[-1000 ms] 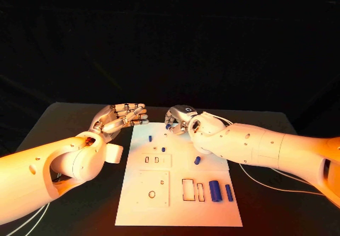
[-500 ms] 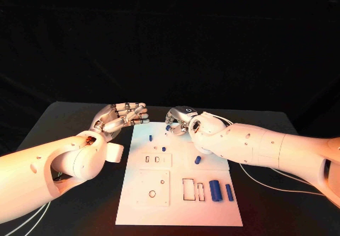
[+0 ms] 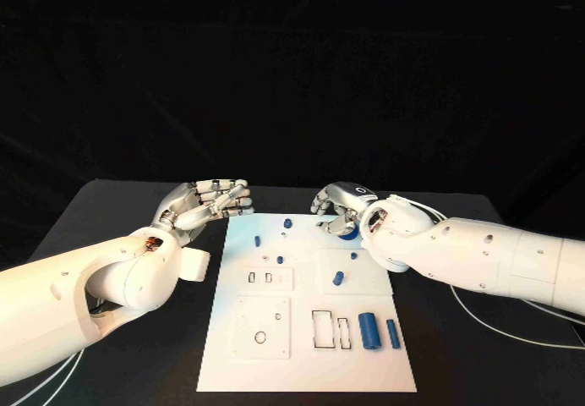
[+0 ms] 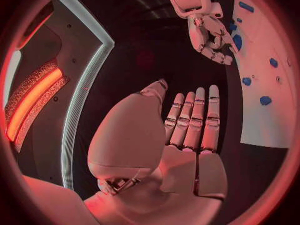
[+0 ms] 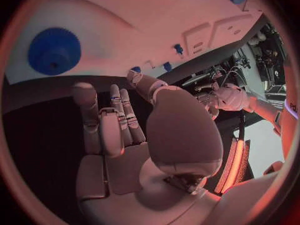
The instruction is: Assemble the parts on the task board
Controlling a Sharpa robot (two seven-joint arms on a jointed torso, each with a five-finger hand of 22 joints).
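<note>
Both hands are hovering empty, fingers apart: I am seeing the left hand (image 3: 207, 205) beside the task board (image 3: 309, 355), the right hand (image 3: 345, 210) over a blue gear (image 5: 54, 50).

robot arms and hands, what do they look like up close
Both arms are smooth white shells with small dark screw holes. The left hand and right hand are silver, segmented metal fingers. A thin pale cable trails under the right arm.

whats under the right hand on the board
A round blue gear-like part lies on the task board just below the right hand. The head view shows a sliver of it; the board beneath the palm stays hidden.
</note>
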